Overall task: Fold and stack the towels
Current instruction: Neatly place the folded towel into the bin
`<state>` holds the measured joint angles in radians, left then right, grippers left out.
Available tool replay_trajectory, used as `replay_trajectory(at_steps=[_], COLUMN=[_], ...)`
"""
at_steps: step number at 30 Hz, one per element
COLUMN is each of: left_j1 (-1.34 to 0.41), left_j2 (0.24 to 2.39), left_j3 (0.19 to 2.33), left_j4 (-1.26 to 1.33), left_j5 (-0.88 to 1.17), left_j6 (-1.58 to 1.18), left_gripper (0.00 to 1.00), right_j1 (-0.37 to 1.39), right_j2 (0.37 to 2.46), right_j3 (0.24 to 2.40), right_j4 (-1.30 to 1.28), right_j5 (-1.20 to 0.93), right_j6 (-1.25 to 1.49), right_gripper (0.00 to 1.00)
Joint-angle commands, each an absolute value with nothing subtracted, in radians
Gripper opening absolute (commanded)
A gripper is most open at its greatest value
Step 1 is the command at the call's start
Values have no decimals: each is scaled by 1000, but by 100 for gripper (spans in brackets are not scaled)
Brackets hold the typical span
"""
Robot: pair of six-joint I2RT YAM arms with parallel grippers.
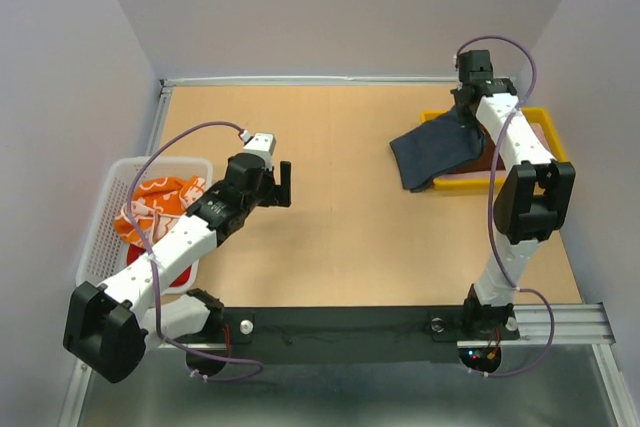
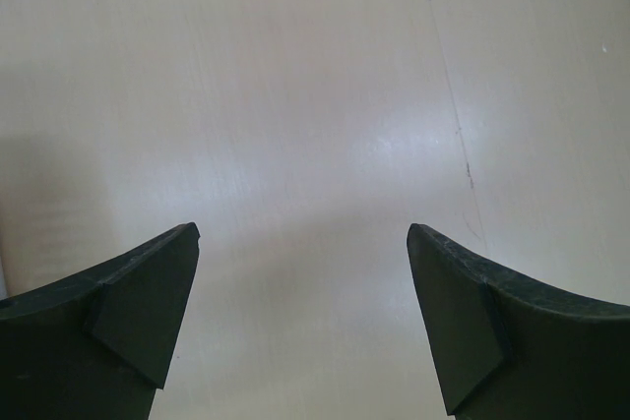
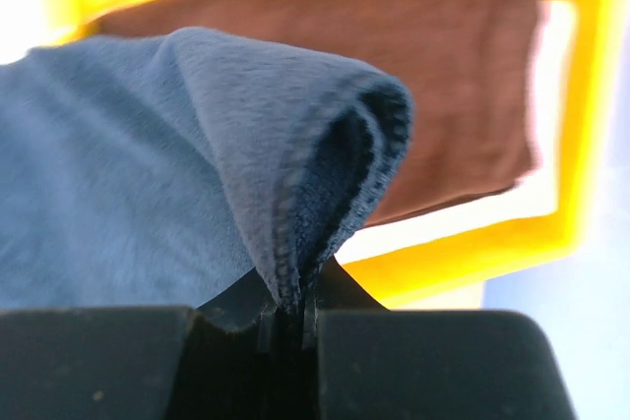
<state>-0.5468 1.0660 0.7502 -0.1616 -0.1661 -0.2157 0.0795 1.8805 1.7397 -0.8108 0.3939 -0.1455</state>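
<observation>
Right arm is stretching out to 1 o'clock, right gripper (image 3: 290, 317) pinching the navy towel (image 3: 148, 194) by its edge over the yellow tray (image 1: 545, 117). Left arm is hanging around 9 o'clock, left gripper (image 2: 305, 322) spread wide over the table (image 2: 295, 95). Right wrist cam is showing the brown towel (image 3: 394, 76) lying flat in the tray, mostly hidden from above.

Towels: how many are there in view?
4. A dark navy towel lies partly over the yellow plastic tray, pinched by the right gripper. A reddish-brown towel lies in that tray. An orange white-patterned towel and a red cloth sit in the white mesh basket, where more may hide.
</observation>
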Motion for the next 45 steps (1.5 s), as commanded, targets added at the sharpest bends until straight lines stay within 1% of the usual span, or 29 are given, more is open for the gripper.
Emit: replay_trajectory(at_steps=[1,8,12,14,25,32,36,39,40,41,42,43,45], left_j1=[-543,-543,-543,-543,-542,-543,-542,-543,-543,-543,-543,-543,-543], left_j2=[1084,1114,1127,1131,1149,1155,1161,1166,1166,1169,1170,1172,1177], left_j3=[762,765,767,765,769,769,770,770,770,770,772,772,772], left_j4=[-133,-133,-133,-132,-132,-130,-132,-130,-130,-130,-132,-132,-130], left_j5=[-189,-183,-173,-170,-170,-163,-158,-156,-155,-153,-153,-152,-153], left_j6=[-215,-219,-219,-221,-222,-222,-222,-222,-224,-224,-221,-221,-219], left_gripper=[98,98,98,98,98,98,98,98,98,98,98,98,98], right_j1=[17,5,-34,-37,-72,-87,-112,-132,-146,-153,-167,-176,-198], right_j2=[1904,1962,1974,1985,2014,2089,2155,2186,2204,2212,2229,2229,2244], right_j3=[1835,1862,1864,1868,1898,1896,1908,1916,1917,1919,1922,1927,1939], right_j4=[-750,-683,-657,-635,-601,-580,-558,-534,-528,-517,-514,-511,-509], right_j5=[514,665,666,698,690,670,706,745,758,782,804,824,905], right_j6=[-209,-302,-302,-321,-334,-301,-270,-230,-221,-206,-186,-186,-141], right_gripper=[0,1,1,1,0,1,10,14,25,31,41,43,54])
